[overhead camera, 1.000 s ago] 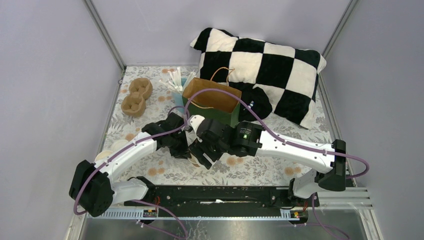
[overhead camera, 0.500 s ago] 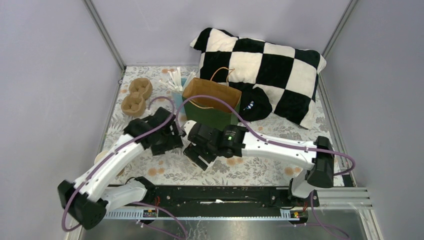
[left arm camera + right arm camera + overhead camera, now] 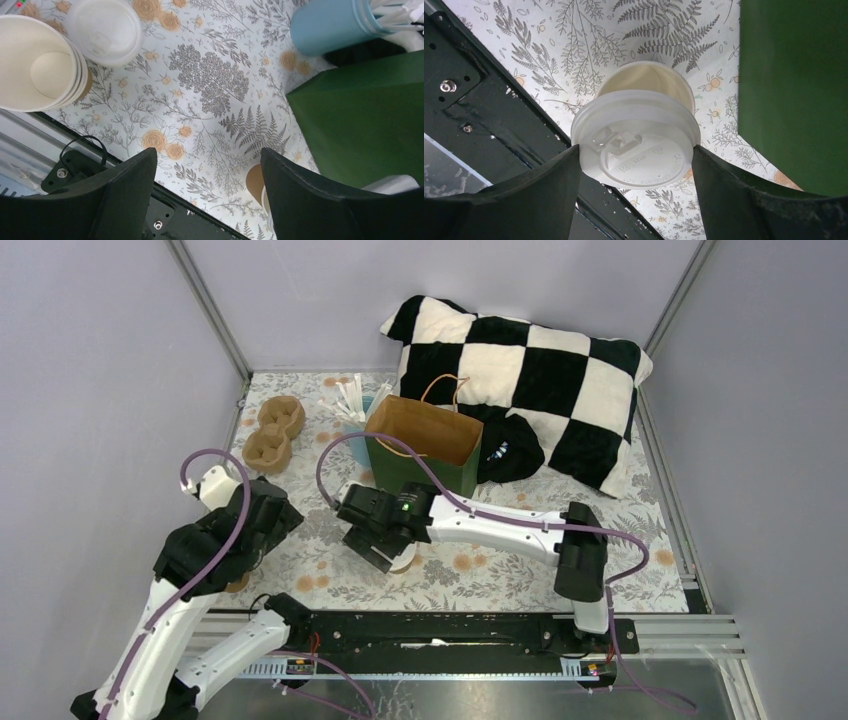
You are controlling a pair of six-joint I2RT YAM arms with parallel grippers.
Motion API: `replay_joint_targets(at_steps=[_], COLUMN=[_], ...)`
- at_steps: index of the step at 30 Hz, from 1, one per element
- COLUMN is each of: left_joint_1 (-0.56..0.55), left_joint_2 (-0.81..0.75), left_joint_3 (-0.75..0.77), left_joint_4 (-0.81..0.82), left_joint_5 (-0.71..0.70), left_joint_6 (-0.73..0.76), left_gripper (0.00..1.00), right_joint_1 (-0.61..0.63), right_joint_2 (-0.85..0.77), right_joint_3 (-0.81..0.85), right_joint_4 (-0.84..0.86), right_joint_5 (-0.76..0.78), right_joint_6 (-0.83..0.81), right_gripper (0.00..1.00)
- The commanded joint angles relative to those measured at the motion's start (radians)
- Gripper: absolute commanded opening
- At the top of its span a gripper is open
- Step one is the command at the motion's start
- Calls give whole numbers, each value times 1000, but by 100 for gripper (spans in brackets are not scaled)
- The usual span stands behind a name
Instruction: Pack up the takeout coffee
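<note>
My right gripper point(image 3: 636, 152) is shut on the rim of an off-white lid point(image 3: 639, 142), both fingers touching it. The paper cup's pale inside point(image 3: 644, 80) shows just beyond the lid, so the lid does not sit squarely on it. Seen from above, the right gripper point(image 3: 385, 545) hovers in front of the green bag point(image 3: 425, 445). The left wrist view catches a sliver of the brown cup point(image 3: 256, 182). My left gripper point(image 3: 207, 152) is open and empty, off to the left point(image 3: 265, 530), apart from the cup.
A stack of lidless cups point(image 3: 42, 62) and loose lids point(image 3: 105, 30) stand near the left front edge. A blue holder with stirrers point(image 3: 358, 415) and a pulp carrier point(image 3: 273, 432) sit behind. A checkered pillow point(image 3: 530, 370) and a black item point(image 3: 510, 450) lie back right.
The left gripper opened, let go at the cup and drew back to the left front. The right gripper shifted left, still gripping the lid.
</note>
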Motion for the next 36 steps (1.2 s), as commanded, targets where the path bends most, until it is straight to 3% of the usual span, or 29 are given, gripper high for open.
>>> replay_joint_targets(at_steps=[1, 18, 36], left_joint_1=[3, 3, 4], left_joint_2=[-24, 2, 23], left_joint_3=[40, 43, 58], left_joint_4=[16, 75, 76], left_joint_5=[-98, -130, -131], left_joint_6=[-2, 78, 100], left_gripper=[80, 81, 82], right_joint_1=[-28, -55, -57], right_joint_2=[54, 207, 202], right_joint_3=[108, 287, 307], right_joint_4=[-86, -245, -238], right_joint_5=[1, -43, -81], right_joint_6=[-14, -41, -54], right_gripper=[81, 85, 86])
